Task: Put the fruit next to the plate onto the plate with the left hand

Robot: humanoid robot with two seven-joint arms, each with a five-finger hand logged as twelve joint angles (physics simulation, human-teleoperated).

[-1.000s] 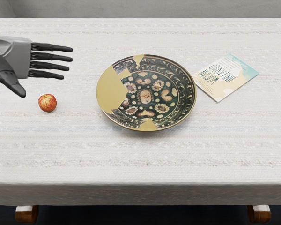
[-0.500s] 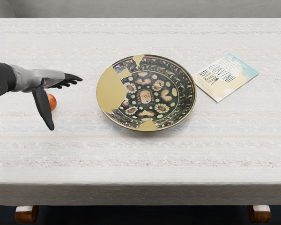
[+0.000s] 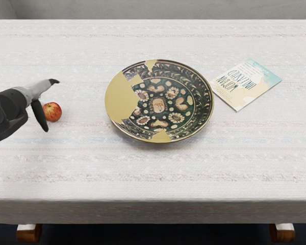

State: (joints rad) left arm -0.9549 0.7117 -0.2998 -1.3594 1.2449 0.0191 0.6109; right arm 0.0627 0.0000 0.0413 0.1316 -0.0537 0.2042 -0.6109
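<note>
**Apple on the table, right beside the open left hand**

The big pale table (image 3: 153,168) fills almost the whole picture. Two of its wooden feet show at the very bottom.

In the middle of the table lies a large round plate (image 3: 120,98). It has a dark pattern with little flowers, and some plain yellow patches on its left side and near its edge. Nothing lies on the plate.

To the right of the plate, well apart from the hand, a thin booklet (image 3: 245,83) lies flat on the table. It is turned at a slant, and its printed words are upside down.

The left arm comes in from the left edge of the picture. The left hand (image 3: 35,95) is low over the table, well to the left of the plate. The hand is not closed. Its fingers (image 3: 52,81) reach out to the right, and only their dark tip shows. Its dark thumb (image 3: 40,115) sticks out and points down toward the table. The hand holds nothing.

The small red and yellow apple (image 3: 52,111) sits on the table, to the left of the plate and apart from it. It lies just to the right of the thumb and just below the fingers, in the gap between them. I cannot tell if the thumb touches it.
</note>
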